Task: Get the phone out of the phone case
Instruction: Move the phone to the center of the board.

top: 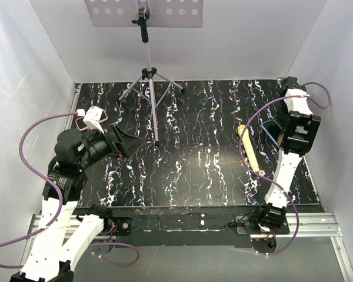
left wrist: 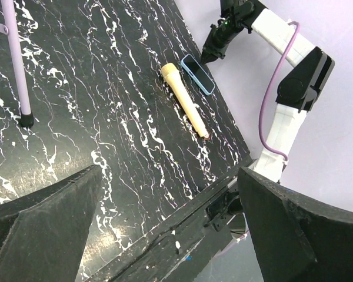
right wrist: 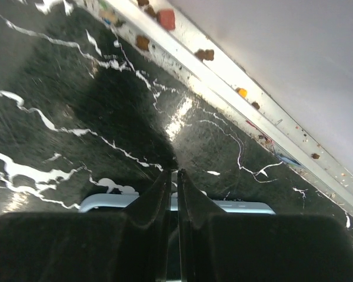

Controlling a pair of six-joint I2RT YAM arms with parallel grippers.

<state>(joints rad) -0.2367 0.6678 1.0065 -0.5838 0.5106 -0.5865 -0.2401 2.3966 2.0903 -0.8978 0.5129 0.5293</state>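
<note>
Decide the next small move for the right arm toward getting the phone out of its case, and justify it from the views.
Probably lower the right gripper, which is shut, until its tips meet the edge of the blue phone case, to start prying there. Its fingers are pressed together just over that edge, while the open left gripper sits far across the table.
</note>
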